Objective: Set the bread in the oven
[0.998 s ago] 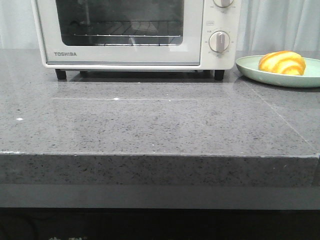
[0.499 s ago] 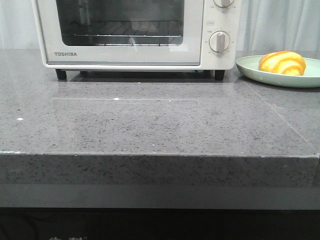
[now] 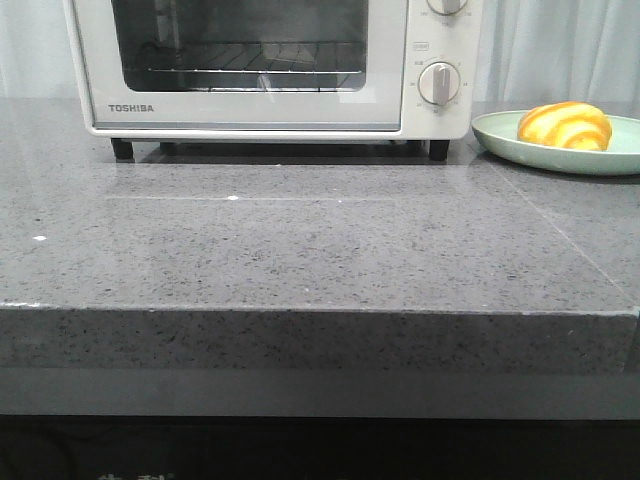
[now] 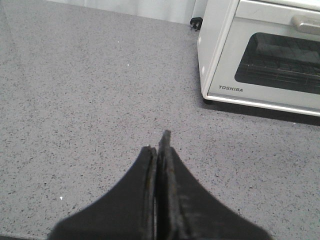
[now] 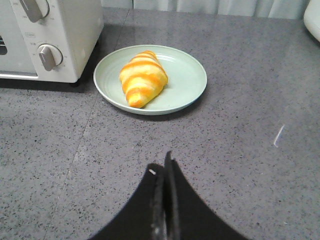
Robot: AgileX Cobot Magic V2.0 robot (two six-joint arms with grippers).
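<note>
On the far right of the bench [image 3: 320, 250], the bread [image 3: 564, 125] lies on a pale green plate [image 3: 500, 135], untouched, so nothing of the task looks done yet. To its left stands the oven [image 3: 270, 65], its glass door shut upright against the front; through the window the wire rack [image 3: 245, 60] shows bare. Plate and oven sit near each other but do not touch.

Both arms hang back from the work. From the left wrist, the left gripper [image 4: 159, 142] hovers over bare grey stone, its fingers pressed together and holding nothing, with the oven's left front corner and the handle [image 4: 306, 23] along the door's top edge ahead of it. From the right wrist, the right gripper [image 5: 162, 165] hovers on the near side of the plate, fingers likewise closed on nothing and well apart from the bread.

By my reading, everything is left: the door must come down, the bread must be lifted off the plate, and it must go onto the rack.

What stands in the way is chiefly that shut door. The plate's raised rim may slightly hinder a low approach to the bread, and the knobs [image 5: 48, 56] on the oven's right panel face the front. A white object [image 5: 312, 17] shows at the far right edge; I cannot tell what it is.
</note>
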